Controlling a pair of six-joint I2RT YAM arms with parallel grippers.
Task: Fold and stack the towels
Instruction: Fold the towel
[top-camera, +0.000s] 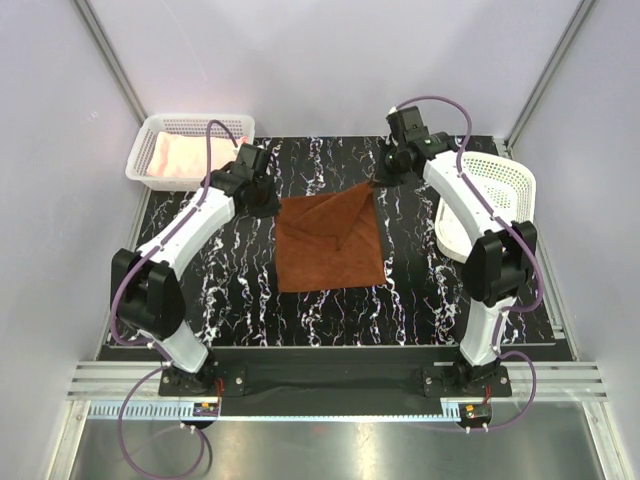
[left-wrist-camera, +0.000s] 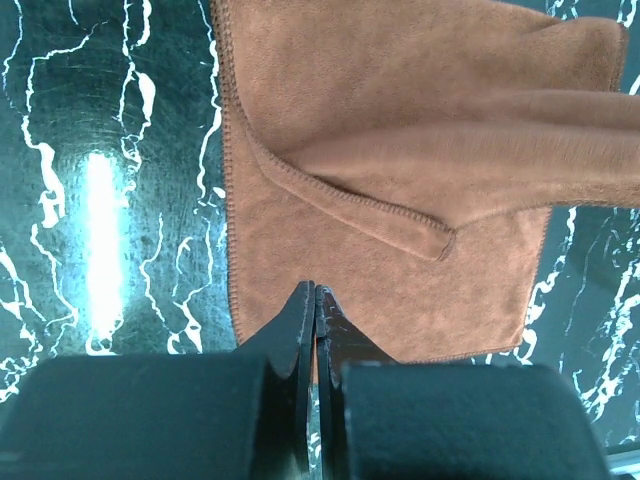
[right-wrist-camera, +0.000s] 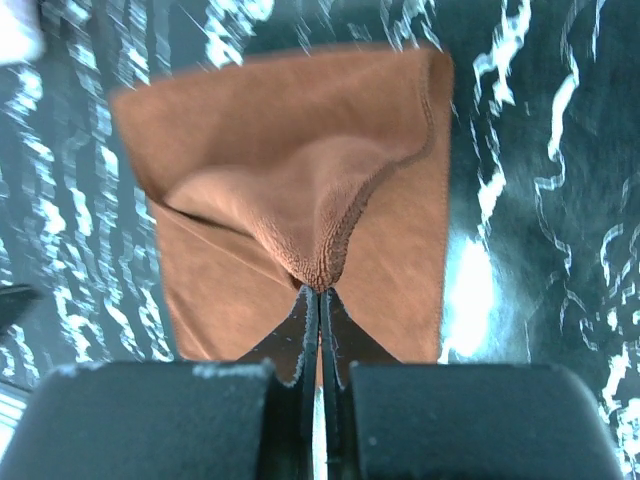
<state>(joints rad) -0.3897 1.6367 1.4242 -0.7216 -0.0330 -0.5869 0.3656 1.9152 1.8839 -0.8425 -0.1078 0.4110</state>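
Observation:
A rust-brown towel (top-camera: 330, 240) lies spread on the black marbled table, with one layer folded diagonally over it. My left gripper (top-camera: 272, 203) is at its far left corner. In the left wrist view its jaws (left-wrist-camera: 315, 290) are shut, with their tips meeting on the cloth (left-wrist-camera: 400, 120) just inside the hem. My right gripper (top-camera: 381, 180) is at the far right corner. It is shut (right-wrist-camera: 320, 288) on a pinched peak of the towel (right-wrist-camera: 250, 130), which rises off the table to the tips. A pale pink towel (top-camera: 185, 155) lies in the far left basket.
A white mesh basket (top-camera: 195, 121) holding the pink towel stands at the table's back left corner. A second white mesh basket (top-camera: 500, 185) leans tilted at the right, close to my right arm. Bare marbled table (top-camera: 230, 290) lies between the towel and the arm bases.

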